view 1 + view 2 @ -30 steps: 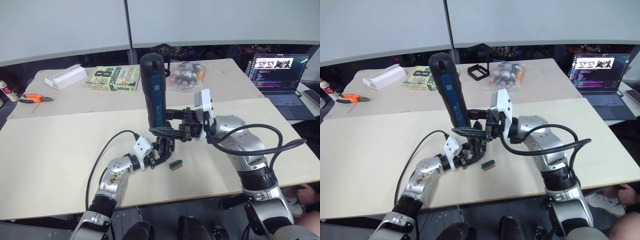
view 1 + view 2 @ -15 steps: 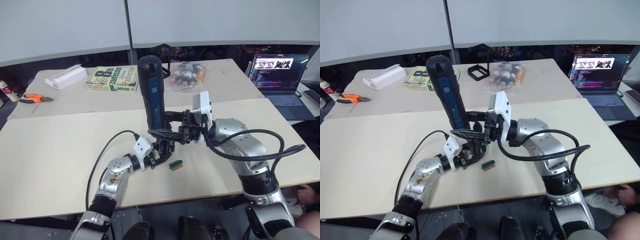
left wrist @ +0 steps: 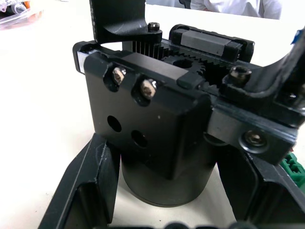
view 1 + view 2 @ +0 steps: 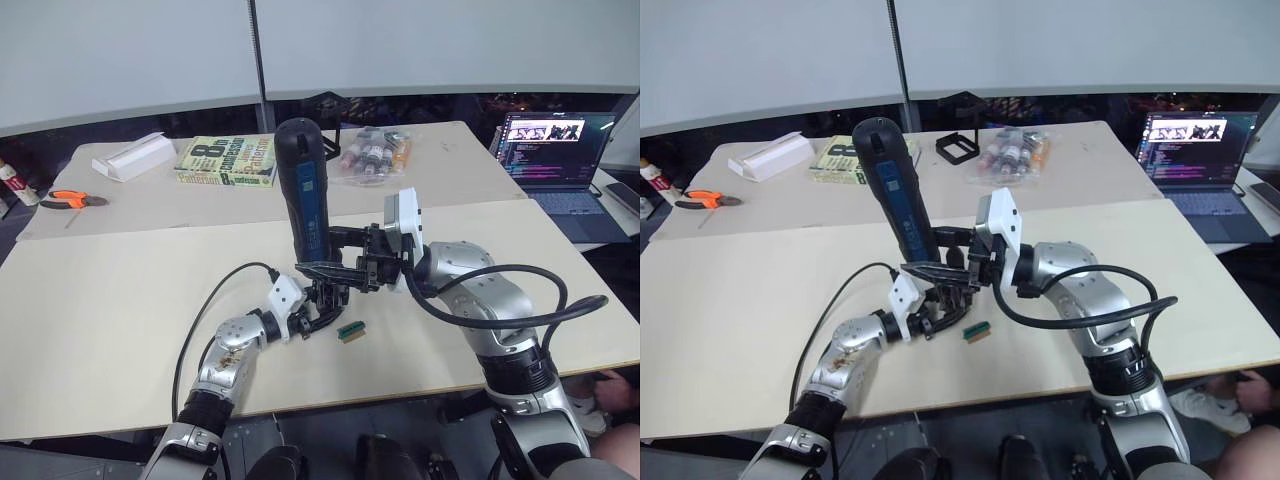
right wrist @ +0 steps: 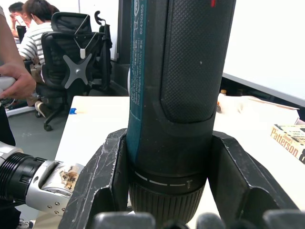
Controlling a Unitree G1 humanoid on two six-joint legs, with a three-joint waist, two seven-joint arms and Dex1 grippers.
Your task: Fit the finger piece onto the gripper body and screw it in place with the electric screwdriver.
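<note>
While the right gripper (image 4: 335,255) clamps one electric screwdriver (image 4: 304,185) upright, nose down, the left gripper (image 4: 322,305) closes its two fingers around one gripper body (image 3: 157,129) on the table (image 4: 120,290), one small green block (image 4: 349,330) just beside.

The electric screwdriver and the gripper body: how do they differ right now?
The electric screwdriver stands nearly upright above the table in the right claw; the gripper body sits low on the table in the left claw. The screwdriver is far taller, with a blue strip. Both are black.
</note>
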